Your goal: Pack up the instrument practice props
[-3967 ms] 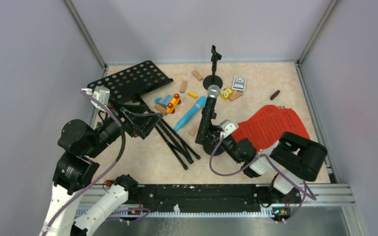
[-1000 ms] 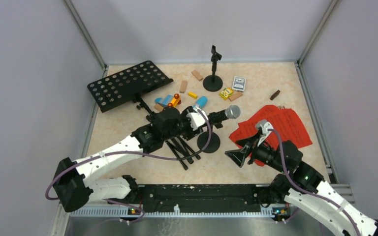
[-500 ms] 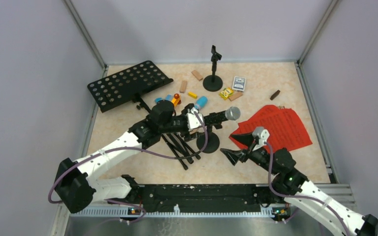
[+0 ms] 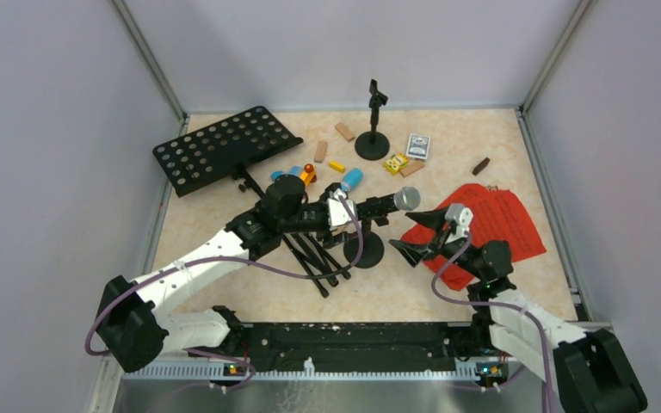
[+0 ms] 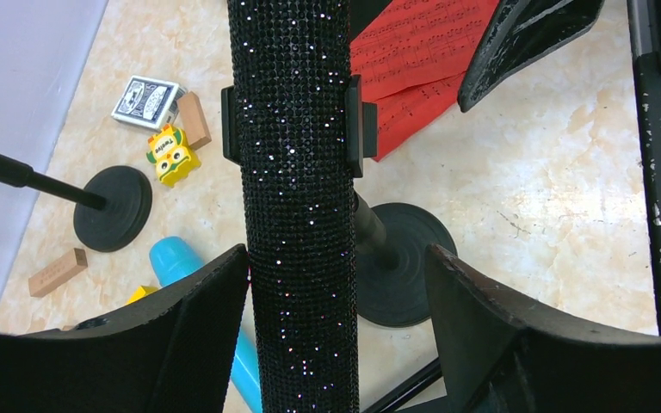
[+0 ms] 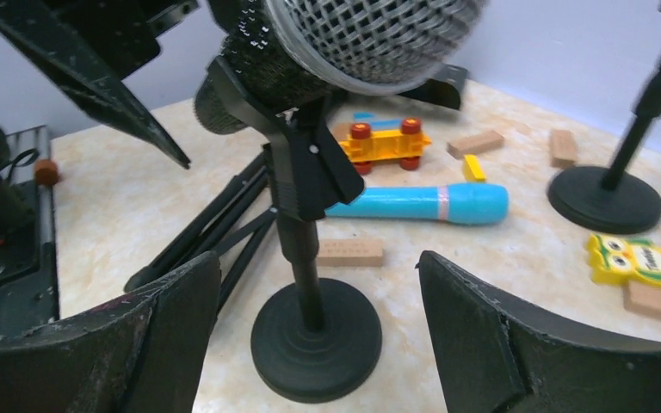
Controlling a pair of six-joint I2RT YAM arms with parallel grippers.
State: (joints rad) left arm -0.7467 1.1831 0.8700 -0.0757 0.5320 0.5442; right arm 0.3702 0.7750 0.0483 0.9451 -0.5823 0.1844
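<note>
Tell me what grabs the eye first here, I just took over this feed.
The black silver-headed microphone stands out first, clipped in its round-based holder mid-table, with the left gripper open astride its handle. The right gripper, also open, faces the mic head. The red sheet-music pages blaze at right.
</note>
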